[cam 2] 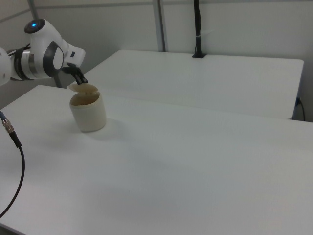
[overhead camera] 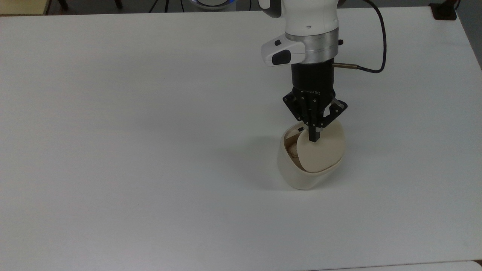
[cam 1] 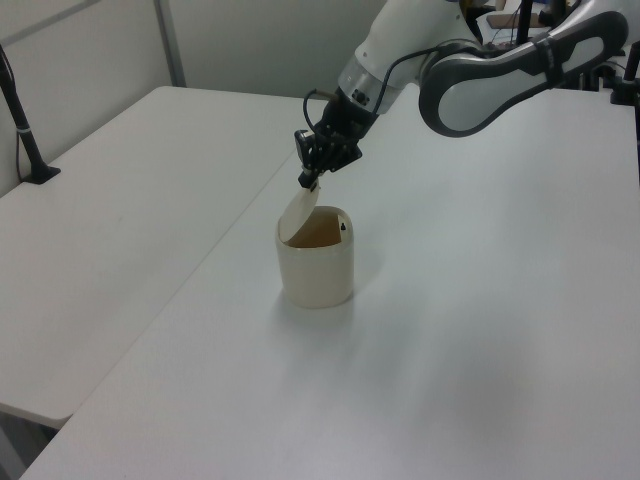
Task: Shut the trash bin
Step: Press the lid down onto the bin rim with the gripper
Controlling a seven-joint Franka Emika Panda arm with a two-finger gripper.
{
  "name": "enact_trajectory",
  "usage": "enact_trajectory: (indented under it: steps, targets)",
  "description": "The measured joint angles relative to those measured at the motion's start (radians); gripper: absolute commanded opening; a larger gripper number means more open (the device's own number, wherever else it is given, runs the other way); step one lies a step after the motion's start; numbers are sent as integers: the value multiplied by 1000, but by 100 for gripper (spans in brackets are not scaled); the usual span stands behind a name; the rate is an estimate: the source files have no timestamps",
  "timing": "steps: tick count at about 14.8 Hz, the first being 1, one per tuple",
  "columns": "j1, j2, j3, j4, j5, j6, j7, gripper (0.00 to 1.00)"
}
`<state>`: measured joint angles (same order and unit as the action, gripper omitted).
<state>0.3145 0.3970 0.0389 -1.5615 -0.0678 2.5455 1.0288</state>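
The small cream-white plastic trash bin (overhead camera: 307, 171) with its rounded-square body is standing on the white table (overhead camera: 131, 131), toward the top view's right and about midway between its near and far edges. Its flat hinged lid (overhead camera: 322, 150) of the same colour is leaning partway over the opening, hinged on the top view's right side, leaving a gap on the top view's left where crumpled paper (overhead camera: 292, 149) is showing inside. A small black square mark (overhead camera: 301, 129) is sitting at the far rim.

The arm's black two-finger gripper (overhead camera: 313, 137) is pointing down, its fingers (overhead camera: 313, 134) pressed together on the lid's raised free edge, apparently pinching it; in the left view (cam 1: 308, 182) the lid (cam 1: 298, 212) is tilting steeply above the rim.

The risk, as I judge it, is the thin edge slipping out of the pinch so the lid swings freely, or the gripper pressing sideways rather than along the hinge's arc, which could tip or slide the light bin. The paper could also be stopping the lid from seating flush.
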Motion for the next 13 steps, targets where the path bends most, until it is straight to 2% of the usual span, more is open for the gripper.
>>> enact_trajectory:
  steps: [4,13]
  targets:
    - [0,-22,0,-34,0,-56,-19,0]
    - [2,-26,3,-100,0,-59,-69,0]
